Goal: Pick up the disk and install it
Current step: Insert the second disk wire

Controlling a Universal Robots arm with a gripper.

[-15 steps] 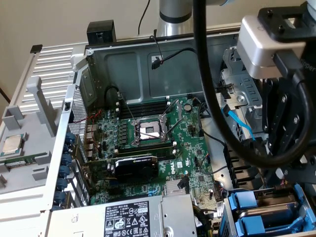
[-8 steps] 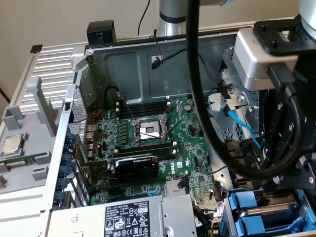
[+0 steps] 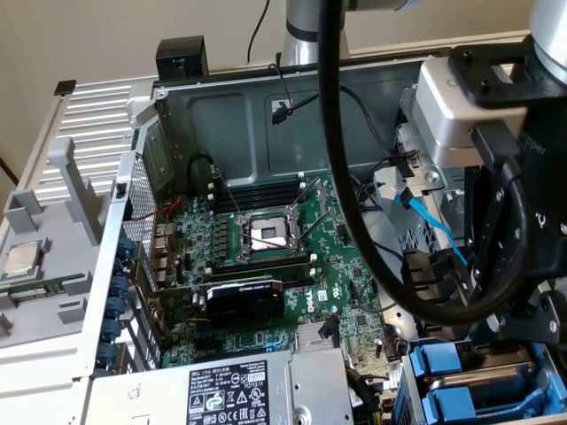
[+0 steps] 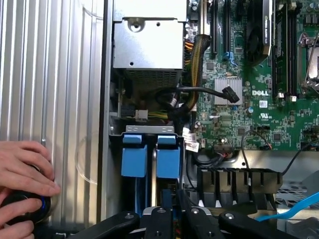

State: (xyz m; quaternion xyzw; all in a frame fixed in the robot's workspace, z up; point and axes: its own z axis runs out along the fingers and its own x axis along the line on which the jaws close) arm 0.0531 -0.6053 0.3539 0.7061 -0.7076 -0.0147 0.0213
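Two blue plastic drive frames [image 4: 134,154] [image 4: 168,157] stand side by side in the drive bay at the case's corner; only their blue ends show, and I cannot tell which one carries the disk. In the exterior view the same blue frames [image 3: 456,376] sit at the lower right, under my arm's black wrist [image 3: 518,292]. My gripper [image 4: 174,216] hangs just over the bay, nearest the second frame, its black fingers [image 4: 159,216] drawn close together. Whether they touch a frame I cannot tell.
A person's hand [image 4: 22,167] rests on a black knob on the ribbed metal panel [image 4: 60,99] beside the case. The grey power-supply box [image 4: 147,42], green motherboard [image 3: 266,266], black cable bundles [image 4: 199,92] and a blue data cable [image 3: 434,226] crowd the bay.
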